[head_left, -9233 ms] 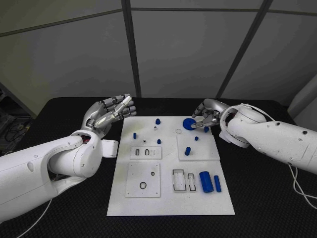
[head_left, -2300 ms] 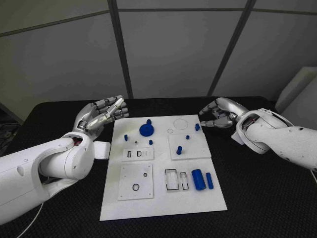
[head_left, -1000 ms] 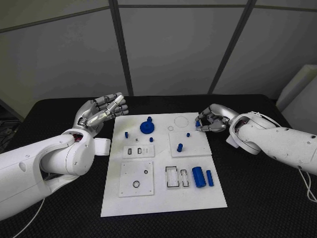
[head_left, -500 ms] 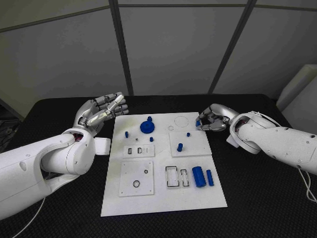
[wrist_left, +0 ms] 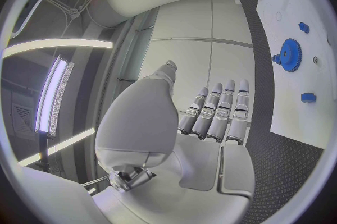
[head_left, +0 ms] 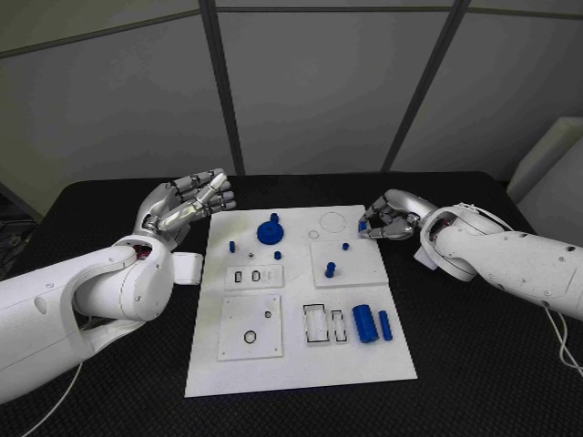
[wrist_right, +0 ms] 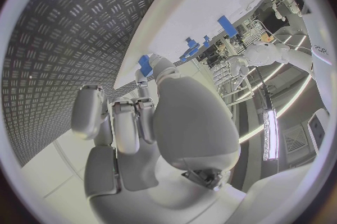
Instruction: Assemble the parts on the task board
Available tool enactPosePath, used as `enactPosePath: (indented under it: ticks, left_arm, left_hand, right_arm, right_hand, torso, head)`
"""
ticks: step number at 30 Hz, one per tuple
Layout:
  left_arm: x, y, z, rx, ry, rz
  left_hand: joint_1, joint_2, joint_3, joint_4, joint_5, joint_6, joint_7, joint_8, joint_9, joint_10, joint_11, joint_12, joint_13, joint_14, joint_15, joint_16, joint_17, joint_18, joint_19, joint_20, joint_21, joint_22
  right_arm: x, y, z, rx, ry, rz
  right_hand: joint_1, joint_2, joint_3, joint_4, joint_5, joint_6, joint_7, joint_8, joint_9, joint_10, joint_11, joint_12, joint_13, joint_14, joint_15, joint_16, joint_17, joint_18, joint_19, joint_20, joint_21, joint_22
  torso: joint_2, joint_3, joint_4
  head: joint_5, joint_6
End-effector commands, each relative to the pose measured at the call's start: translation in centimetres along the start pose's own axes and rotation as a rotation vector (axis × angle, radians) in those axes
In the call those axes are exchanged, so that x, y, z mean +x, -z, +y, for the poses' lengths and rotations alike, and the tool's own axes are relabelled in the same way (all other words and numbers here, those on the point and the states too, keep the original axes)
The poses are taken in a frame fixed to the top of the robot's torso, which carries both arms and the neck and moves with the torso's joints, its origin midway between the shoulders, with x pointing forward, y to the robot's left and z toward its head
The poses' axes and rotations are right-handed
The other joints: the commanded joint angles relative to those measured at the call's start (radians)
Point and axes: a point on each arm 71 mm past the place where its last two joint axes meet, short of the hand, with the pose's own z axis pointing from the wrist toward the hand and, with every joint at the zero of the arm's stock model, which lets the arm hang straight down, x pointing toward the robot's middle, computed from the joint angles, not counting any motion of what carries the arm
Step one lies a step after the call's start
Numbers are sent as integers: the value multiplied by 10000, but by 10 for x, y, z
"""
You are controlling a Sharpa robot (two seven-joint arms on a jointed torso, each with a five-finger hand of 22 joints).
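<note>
I see a black desk [head_left: 475,364] with a ribbed, patterned surface. Behind it stands a wall of grey panels [head_left: 331,86] split by dark seams. Long strip lights [wrist_left: 56,97] glow overhead, and a white slab [head_left: 574,159] leans at far right.

Matt white task board [head_left: 298,364], matt blue plastic gear [head_left: 271,235], black table [head_left: 488,364] with ribbed textured mat, silvery metallic-looking hands
</note>
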Motion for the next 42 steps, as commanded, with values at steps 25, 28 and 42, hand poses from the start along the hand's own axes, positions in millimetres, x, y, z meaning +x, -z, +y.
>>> enactPosePath:
  ticks: [25, 28, 42]
  left_arm:
    - [0, 0, -2, 111, -51, 78]
    - [-1, -1, -1, 107, -60, 62]
    - [3, -2, 0, 54, -20, 126]
  left_hand:
    - [77, -39, 80, 9, -46, -48, 1101, -47, -5, -20, 19, -21, 1, 17, 1, -36, -3, 51, -34, -1, 47, -14]
    - [77, -39, 80, 9, -46, -48, 1101, -47, -5, -20, 19, -21, 1, 17, 1, -36, -3, 51, -34, -1, 47, -14]
    - [83, -20, 91, 7, -54, -56, 1105, -52, -7, -30, 23, -25, 0, 15, 3, -41, -4, 51, -29, -1, 52, -16]
  right_arm:
    - [8, 10, 61, -975, -268, -811]
    - [14, 12, 81, -1363, -48, -740]
    - [51, 1, 159, -2631, 961, -146]
  right_hand:
    - [-179, 147, -42, -1, 37, 333, -149, 140, 88, 788, -193, 90, 2216, 1055, -173, 50, 2634, -209, 118, -133, 98, 104]
    - [-189, 162, -40, 1, 32, 352, -161, 147, 93, 793, -203, 96, 2223, 1055, -181, 50, 2634, -213, 130, -140, 108, 123]
    - [-285, 114, -90, 14, 127, 406, -193, 149, 107, 820, -233, 124, 2256, 1055, -218, 50, 2634, -222, 172, -178, 138, 172]
  torso:
    - [-26, -2, 2]
    - [-19, 4, 16]
    - [-2, -12, 29]
  head:
    - [87, -30]
    - [141, -36]
    - [552, -105]
